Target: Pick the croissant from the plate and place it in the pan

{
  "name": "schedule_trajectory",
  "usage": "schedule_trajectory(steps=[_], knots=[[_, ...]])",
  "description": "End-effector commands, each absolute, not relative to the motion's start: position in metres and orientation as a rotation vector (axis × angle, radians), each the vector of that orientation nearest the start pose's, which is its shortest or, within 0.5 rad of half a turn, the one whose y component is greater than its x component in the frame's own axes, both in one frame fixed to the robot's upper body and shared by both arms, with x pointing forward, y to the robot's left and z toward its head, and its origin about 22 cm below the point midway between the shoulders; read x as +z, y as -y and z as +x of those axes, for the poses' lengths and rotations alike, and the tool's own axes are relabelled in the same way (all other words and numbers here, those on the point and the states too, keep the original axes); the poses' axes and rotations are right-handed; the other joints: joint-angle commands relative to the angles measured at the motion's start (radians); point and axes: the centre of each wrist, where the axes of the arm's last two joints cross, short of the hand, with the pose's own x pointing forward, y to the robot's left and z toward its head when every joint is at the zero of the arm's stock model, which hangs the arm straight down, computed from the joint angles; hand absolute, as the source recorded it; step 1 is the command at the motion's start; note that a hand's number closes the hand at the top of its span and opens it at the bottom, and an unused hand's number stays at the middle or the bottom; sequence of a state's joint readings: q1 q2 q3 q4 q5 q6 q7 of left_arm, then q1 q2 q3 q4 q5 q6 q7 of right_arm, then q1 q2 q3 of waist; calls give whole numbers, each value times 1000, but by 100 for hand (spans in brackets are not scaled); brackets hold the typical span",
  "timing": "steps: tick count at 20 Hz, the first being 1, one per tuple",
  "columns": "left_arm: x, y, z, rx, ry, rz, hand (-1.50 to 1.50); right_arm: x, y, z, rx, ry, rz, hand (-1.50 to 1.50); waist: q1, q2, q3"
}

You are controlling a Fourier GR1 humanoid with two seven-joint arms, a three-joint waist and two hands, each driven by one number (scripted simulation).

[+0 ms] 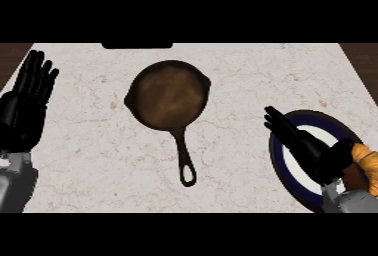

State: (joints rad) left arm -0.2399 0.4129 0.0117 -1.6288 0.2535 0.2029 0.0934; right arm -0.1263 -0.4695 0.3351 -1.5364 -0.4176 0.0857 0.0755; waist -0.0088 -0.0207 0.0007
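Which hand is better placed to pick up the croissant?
The right hand: it is over the plate, right beside the croissant. The left hand rests open at the far left, beyond the pan.

Pan [168,95] upper centre on the counter [88,165], its handle towards lower centre, plate [278,170] lower right, croissant [367,160] on its right side, right hand [306,147] over the plate, left hand [26,100] at left edge.

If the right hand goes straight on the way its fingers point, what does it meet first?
Past the plate, the right hand has only bare counter ahead; its line then seems to skirt the right edge of the pan. Its height is unclear.
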Motion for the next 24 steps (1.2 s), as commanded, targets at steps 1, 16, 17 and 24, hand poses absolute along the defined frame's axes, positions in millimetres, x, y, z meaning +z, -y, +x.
schedule_trajectory(steps=[1, 16, 17, 24], knots=[[115, -280, 281, -34, 1776, 157, 0, 60, 289, 263, 486, 1456, 343, 150, 8, 18, 0], [24, -200, 259, -141, 1699, -96, 0, 199, 497, 275, 934, 1580, 185, -150, 22, 41, 7], [22, -208, 250, -148, 1684, -98, 0, 205, 499, 273, 974, 1578, 173, -150, 33, 35, 6], [16, -194, 250, -165, 1701, -117, 0, 209, 470, 286, 1259, 1429, 83, -150, 53, 35, 4]])
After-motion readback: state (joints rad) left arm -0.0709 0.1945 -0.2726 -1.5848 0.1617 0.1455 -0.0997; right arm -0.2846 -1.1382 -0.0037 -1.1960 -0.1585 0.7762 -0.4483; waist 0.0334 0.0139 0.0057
